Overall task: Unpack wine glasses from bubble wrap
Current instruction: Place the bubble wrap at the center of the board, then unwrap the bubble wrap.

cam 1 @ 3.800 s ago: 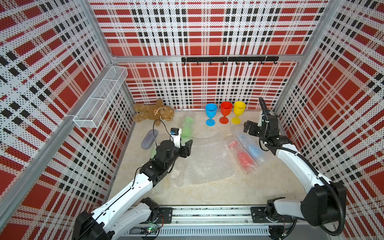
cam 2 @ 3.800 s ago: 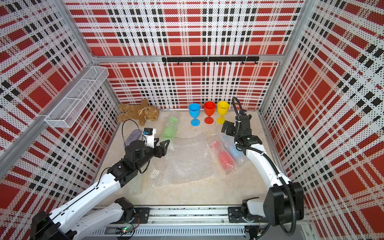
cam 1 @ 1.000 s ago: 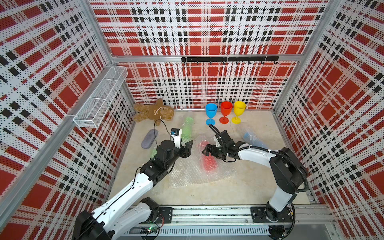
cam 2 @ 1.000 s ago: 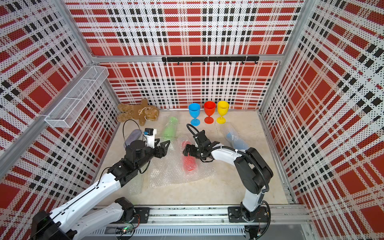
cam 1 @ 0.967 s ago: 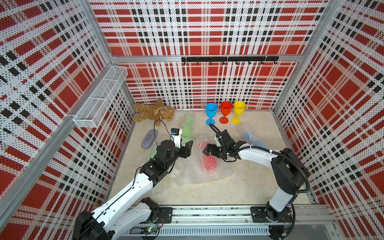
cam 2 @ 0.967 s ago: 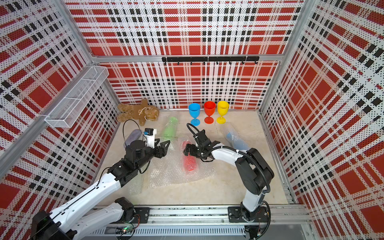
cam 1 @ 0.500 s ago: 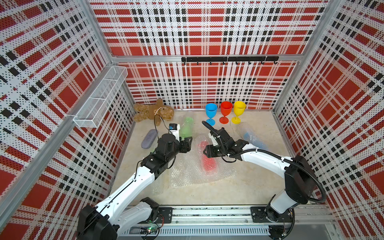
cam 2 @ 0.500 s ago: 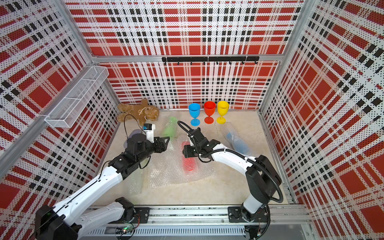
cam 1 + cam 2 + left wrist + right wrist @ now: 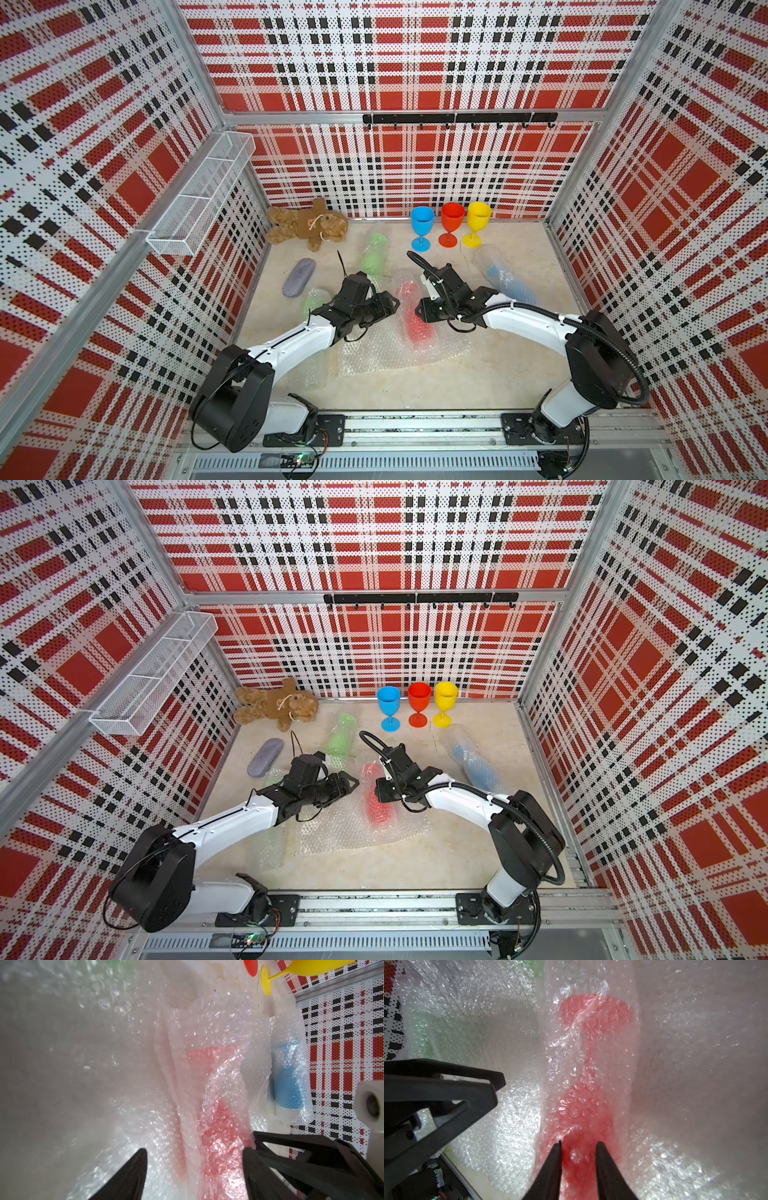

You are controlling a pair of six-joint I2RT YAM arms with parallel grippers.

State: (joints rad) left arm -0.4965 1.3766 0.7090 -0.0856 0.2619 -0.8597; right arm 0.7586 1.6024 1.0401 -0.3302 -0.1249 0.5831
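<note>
My right gripper (image 9: 578, 1142), jaws nearly together, sits on the bubble wrap (image 9: 508, 1126) around the red goblet (image 9: 591, 1095), grip unclear; my left gripper (image 9: 194, 1150) gapes just left.

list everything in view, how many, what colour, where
standing goblets: 3, blue, red, yellow, upright by the back wall
wrapped goblets: 4, lying down, red middle, blue by the right arm, green near the back, green by the left arm
loose bubble wrap sheet: 1, clear, flat under the red bundle
teddy bear: 1, brown, back corner
pouch: 1, grey, near the bear
wire basket: 1, white, side wall
hook rail: 1, black, back wall
left tool: 1, black, open beside the red bundle
right tool: 1, black, jaws narrow at the red bundle
</note>
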